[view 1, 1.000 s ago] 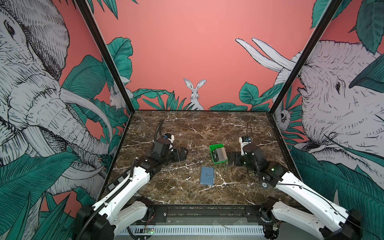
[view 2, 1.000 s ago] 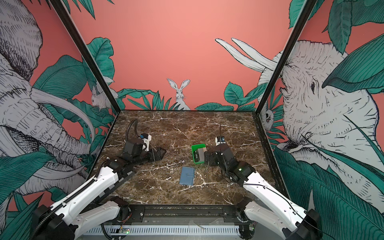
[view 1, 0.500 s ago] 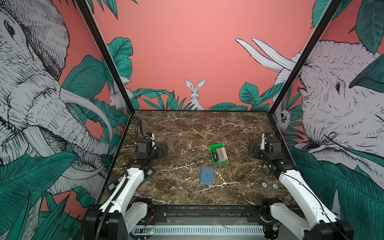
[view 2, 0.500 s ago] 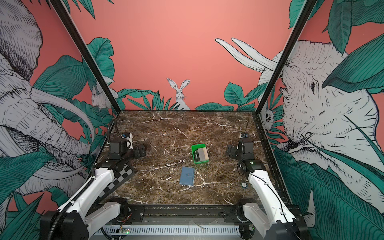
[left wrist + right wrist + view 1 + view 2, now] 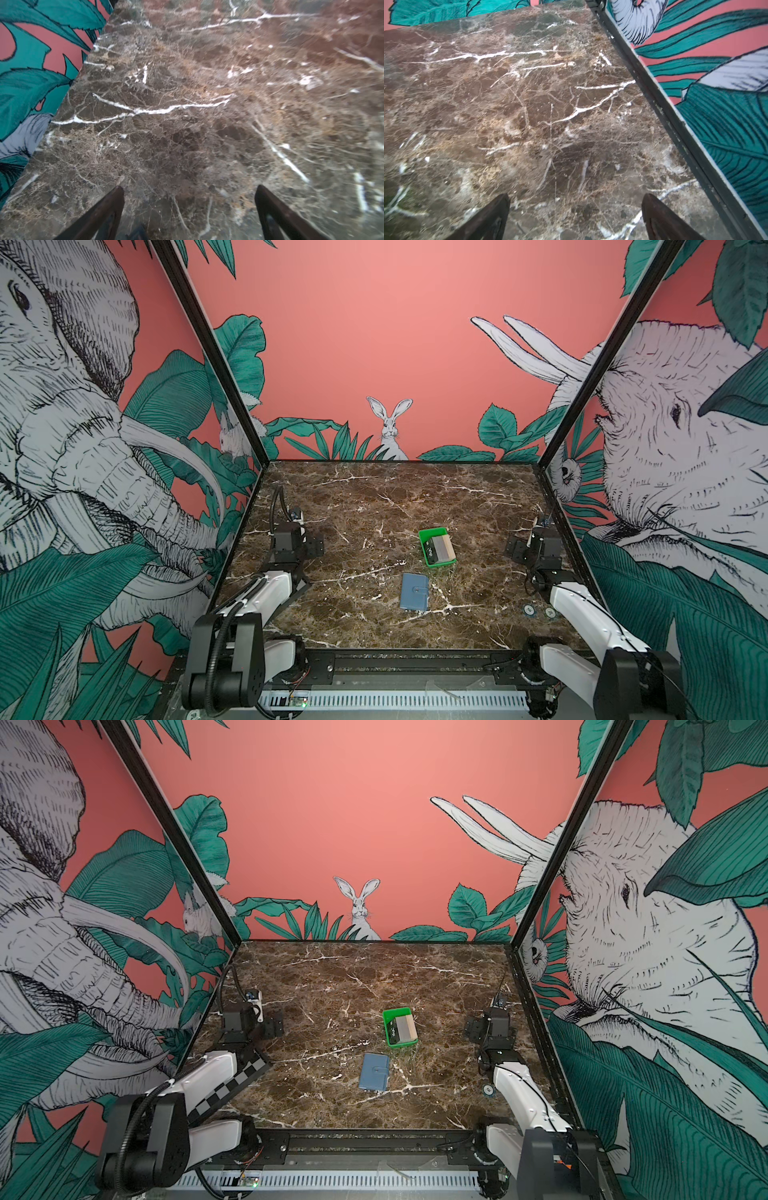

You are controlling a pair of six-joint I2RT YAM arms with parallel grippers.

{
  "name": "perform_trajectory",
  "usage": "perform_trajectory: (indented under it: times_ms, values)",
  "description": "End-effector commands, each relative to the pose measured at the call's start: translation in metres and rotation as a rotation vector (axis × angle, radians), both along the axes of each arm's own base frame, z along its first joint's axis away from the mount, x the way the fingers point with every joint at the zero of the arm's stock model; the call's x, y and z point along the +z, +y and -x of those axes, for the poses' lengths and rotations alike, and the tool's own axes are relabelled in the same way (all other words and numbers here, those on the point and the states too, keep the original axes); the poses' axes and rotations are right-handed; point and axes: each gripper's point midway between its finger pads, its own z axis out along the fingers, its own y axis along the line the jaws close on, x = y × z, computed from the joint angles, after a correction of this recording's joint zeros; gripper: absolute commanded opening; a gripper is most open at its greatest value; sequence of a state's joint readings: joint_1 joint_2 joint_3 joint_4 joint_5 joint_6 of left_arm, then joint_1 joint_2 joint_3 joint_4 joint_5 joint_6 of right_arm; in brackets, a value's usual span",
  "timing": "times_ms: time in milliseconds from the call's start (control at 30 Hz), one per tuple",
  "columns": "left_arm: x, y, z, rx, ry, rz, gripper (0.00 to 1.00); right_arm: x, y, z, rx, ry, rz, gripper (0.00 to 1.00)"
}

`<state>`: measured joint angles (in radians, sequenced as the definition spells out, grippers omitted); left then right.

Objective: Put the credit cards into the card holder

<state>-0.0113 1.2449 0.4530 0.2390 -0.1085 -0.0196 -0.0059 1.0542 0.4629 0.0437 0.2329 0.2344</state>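
The card holder [image 5: 414, 591] lies closed and flat on the marble table [image 5: 365, 497], toward the front. Just behind it, the green tray [image 5: 422, 545] holds the credit cards [image 5: 440, 549] in a leaning stack. Well apart at both sides, the left gripper [image 5: 189, 190] and the right gripper [image 5: 575, 197] stand wide open, holding nothing

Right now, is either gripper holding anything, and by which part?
Nothing is held. The left gripper and right gripper stand open over brown marble tabletop; the thin plastic credit cards sit in the small green plastic tray.
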Motion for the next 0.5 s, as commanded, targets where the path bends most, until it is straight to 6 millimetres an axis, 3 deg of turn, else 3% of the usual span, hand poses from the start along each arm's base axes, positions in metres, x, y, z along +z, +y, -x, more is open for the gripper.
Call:
perform_trajectory:
  times_ms: [0, 267, 467]
  values:
    - [0.018, 0.003, -0.02, -0.022, -0.13, -0.021, 0.99, 0.02, -0.012, -0.012, -0.043, -0.088, 0.06, 0.98]
    - [0.03, 0.001, -0.044, -0.084, -0.238, -0.022, 0.99, 0.003, -0.014, -0.023, -0.021, -0.048, 0.11, 0.97]
    - [0.024, -0.008, -0.052, -0.142, -0.282, 0.05, 0.99, -0.009, -0.014, -0.03, -0.01, -0.044, 0.123, 0.97]
